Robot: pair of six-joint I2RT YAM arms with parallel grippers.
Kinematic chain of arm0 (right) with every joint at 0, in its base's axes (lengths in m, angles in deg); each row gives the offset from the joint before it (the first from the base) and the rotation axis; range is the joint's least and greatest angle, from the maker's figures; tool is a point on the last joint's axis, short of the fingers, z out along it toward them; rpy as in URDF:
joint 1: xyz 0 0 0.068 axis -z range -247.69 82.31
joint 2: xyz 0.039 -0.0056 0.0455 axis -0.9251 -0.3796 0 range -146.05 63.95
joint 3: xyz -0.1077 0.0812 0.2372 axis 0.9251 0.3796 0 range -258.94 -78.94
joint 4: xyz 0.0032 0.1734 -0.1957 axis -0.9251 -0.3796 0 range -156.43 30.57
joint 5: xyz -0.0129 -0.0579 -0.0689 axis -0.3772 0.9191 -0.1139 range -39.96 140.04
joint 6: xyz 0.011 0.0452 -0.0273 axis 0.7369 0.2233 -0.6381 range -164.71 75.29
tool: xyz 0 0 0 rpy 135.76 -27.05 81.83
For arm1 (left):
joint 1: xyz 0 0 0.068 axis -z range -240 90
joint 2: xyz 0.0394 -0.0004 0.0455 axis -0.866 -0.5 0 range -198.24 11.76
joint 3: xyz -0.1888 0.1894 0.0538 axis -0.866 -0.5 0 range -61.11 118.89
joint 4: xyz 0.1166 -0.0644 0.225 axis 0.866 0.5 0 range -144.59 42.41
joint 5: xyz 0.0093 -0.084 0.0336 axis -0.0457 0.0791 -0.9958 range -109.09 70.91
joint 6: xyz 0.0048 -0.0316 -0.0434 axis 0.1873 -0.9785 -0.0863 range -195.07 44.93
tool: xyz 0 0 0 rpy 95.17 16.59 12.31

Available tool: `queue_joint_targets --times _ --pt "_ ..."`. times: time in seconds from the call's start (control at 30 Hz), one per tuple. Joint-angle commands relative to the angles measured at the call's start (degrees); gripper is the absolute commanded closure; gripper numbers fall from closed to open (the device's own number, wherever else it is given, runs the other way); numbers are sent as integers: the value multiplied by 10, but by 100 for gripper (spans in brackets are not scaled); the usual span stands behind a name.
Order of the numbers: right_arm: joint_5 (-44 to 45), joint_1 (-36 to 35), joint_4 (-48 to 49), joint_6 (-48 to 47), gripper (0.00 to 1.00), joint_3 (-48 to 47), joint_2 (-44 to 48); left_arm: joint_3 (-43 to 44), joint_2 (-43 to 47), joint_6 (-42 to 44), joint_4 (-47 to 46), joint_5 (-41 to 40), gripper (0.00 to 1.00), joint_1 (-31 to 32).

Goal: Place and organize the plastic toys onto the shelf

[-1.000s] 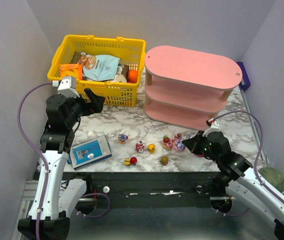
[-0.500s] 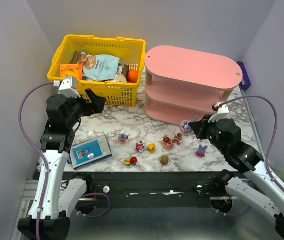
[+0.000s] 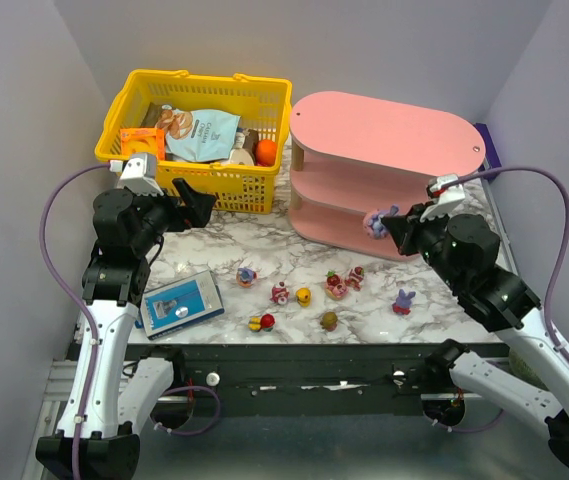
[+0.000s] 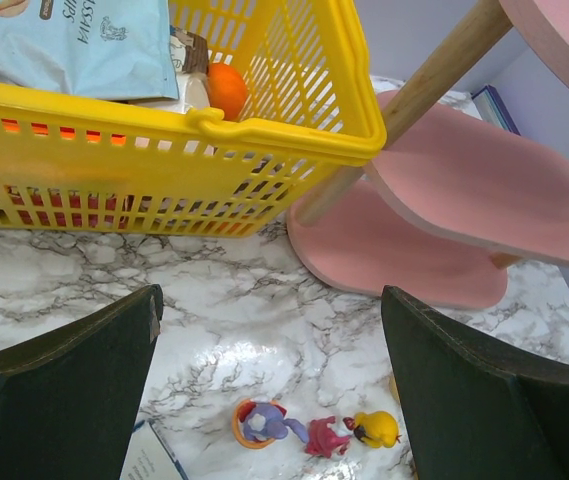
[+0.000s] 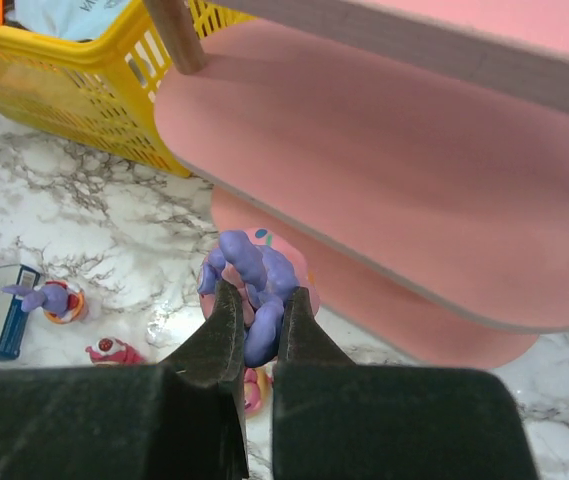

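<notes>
The pink three-tier shelf point(image 3: 384, 175) stands at the back right. My right gripper point(image 3: 384, 224) is shut on a purple-and-pink toy point(image 3: 373, 221), held in the air just in front of the shelf's lower tiers. In the right wrist view the toy point(image 5: 254, 265) sits between the fingertips of that gripper point(image 5: 262, 300), before the shelf point(image 5: 384, 150). Several other plastic toys lie on the marble, among them a purple one point(image 3: 404, 301), a yellow one point(image 3: 304, 296) and a red pair point(image 3: 260, 322). My left gripper point(image 3: 196, 205) hangs open over the table, and in its wrist view this gripper point(image 4: 269, 300) holds nothing.
A yellow mesh basket point(image 3: 226, 188) with snack packets stands at the back left, close to the shelf's left end. A flat blue box point(image 3: 181, 301) lies near the left arm. Three small toys point(image 4: 324, 437) show below the left gripper.
The right arm has lifted the purple-and-pink toy off the table and carried it up and back toward the shelf. The left arm has not moved.
</notes>
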Motion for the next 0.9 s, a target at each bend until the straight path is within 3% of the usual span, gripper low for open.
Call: queue_joint_targets --times 0.0,0.27,0.57,0.6,0.67,0.77,0.87 --pt "-19 -4 17 -41 99 -37 -9 -7 6 1 -14 23 1 -2" --pt "-87 -4 14 -55 99 -45 -33 -13 4 -9 -21 19 1 -2" --pt "-251 -4 1 -65 99 -25 -58 -58 34 -81 -77 -21 1 -5" --pt "-268 -4 1 -65 99 -24 -61 -57 32 -72 -73 -7 1 -5" --pt "-290 -4 2 -68 99 -22 -75 -52 16 -53 -86 99 1 -5" --pt "-345 -4 8 -69 99 -21 -95 -76 4 -88 -149 182 1 7" --pt "-387 -4 26 -61 99 -15 -120 -86 0 -74 -145 146 1 80"
